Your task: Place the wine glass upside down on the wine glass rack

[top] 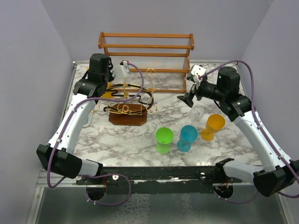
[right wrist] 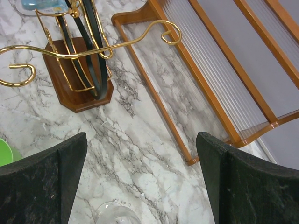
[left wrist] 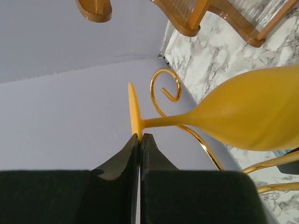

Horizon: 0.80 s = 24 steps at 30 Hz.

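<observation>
My left gripper (left wrist: 140,136) is shut on the rim of the foot of a yellow wine glass (left wrist: 252,116). The glass's stem lies against a curled gold wire (left wrist: 163,88) of the wine glass rack (top: 128,100). The rack is gold and black wire on a dark brown wooden base (top: 127,116), left of the table's middle. In the top view the left gripper (top: 102,92) is at the rack's left side and mostly hides the glass. My right gripper (top: 189,100) is open and empty above the marble, with the rack (right wrist: 77,74) to its upper left.
A clear glass (top: 197,112) stands just below the right gripper and shows in the right wrist view (right wrist: 114,215). Green (top: 164,139), blue (top: 188,136) and orange (top: 214,126) glasses stand upright at front right. A two-tier wooden shelf (top: 145,51) stands at the back. A light blue container (right wrist: 44,4) is by the rack.
</observation>
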Tool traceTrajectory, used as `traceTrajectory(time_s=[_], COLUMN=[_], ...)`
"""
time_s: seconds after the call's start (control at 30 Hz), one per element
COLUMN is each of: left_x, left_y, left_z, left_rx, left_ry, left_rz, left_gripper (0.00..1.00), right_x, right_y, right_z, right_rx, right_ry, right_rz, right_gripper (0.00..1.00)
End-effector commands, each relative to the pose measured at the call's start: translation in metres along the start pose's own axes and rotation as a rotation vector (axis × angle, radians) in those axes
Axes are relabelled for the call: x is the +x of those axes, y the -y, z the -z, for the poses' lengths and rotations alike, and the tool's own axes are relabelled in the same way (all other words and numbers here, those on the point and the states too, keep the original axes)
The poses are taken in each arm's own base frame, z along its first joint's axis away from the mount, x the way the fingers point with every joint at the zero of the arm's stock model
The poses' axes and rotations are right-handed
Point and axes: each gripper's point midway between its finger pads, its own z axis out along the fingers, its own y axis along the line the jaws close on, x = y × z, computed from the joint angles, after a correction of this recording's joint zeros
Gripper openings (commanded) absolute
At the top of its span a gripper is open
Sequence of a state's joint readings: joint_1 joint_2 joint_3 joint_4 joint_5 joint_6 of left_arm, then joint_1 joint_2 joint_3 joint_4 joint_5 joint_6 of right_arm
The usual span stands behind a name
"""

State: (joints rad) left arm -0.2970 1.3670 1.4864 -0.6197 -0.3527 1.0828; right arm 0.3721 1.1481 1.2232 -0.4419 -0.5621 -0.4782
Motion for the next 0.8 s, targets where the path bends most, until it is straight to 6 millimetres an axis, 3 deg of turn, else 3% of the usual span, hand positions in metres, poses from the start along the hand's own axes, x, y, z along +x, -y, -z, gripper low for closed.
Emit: traceTrajectory(time_s=[0.0, 0.77], left_x=[0.005, 0.003], left_y=[-0.014, -0.014], left_z=[0.004, -0.024], left_rx=[-0.07, -0.114], left_ry=[-0.043, -0.088], left_rz=[0.017, -0.002], left_gripper=[0.0, 0.0], right_x=[-0.004, -0.004], right_y=[-0.003, -0.004], right_z=[-0.001, 0.0], right_rx=[-0.017, -0.022], right_ry=[0.024, 0.024], right_rz=[0.023, 0.023], right_gripper=[1.0, 0.99])
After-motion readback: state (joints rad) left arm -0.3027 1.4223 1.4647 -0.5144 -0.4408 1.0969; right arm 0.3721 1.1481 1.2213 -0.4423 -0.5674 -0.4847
